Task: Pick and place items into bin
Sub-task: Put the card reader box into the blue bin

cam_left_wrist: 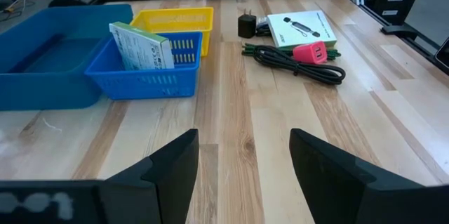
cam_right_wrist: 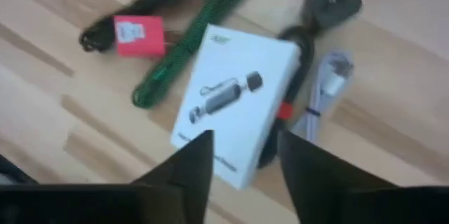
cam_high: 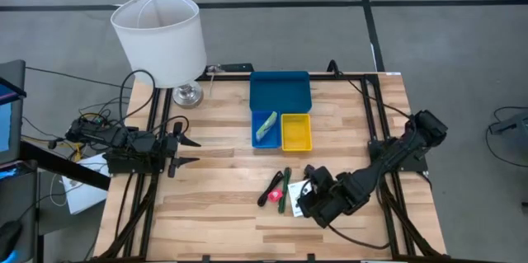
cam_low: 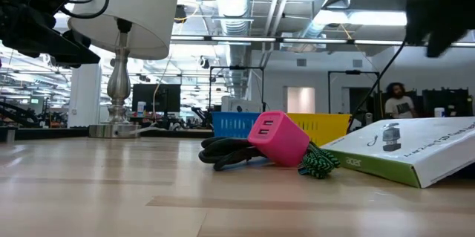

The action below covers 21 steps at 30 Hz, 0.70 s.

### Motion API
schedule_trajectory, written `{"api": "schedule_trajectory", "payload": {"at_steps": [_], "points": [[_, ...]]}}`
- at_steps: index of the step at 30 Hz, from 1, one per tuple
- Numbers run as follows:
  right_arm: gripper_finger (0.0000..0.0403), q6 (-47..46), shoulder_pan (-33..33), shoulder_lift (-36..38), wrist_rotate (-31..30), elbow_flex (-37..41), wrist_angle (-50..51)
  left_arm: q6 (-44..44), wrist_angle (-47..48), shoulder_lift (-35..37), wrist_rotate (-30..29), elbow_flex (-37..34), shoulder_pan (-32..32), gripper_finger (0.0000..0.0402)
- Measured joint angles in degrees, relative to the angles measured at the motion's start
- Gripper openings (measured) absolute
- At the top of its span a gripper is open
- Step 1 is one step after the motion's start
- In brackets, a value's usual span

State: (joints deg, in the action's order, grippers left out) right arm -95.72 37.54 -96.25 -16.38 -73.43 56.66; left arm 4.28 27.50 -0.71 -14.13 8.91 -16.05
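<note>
While the right claw (cam_right_wrist: 242,155) hovers parted over the white box (cam_right_wrist: 235,104), nothing is gripped.
Lower centre of the bench (cam_high: 223,213); left claw (cam_high: 188,152) wide, idle at left; blue tray (cam_high: 280,91) above centre.

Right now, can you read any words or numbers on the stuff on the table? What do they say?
"acer": green edge of the white box, in the low view.
Long line of print on the box's side: too blurred to read.
Print on the box's top, beside the drawing of a gadget: too small.
Pale green packet in the small blue tray: print too small.
Pink charger: white print on one face, too blurred to read.
</note>
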Motion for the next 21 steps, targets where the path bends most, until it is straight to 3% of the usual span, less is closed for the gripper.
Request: {"api": "schedule_trajectory", "payload": {"at_steps": [7,21], "points": [[0.0241,-3.1,0.23,-1.87,3.49,-0.22,-2.92,-0.01,-0.03,0.0,0.0,-0.02,0.01,0.0212],[0.0242,-2.82,0.33,-6.27,7.41,-0.09,-3.06,-0.01,-0.01,0.0,0.0,-0.02,0.02,0.0212]]}}
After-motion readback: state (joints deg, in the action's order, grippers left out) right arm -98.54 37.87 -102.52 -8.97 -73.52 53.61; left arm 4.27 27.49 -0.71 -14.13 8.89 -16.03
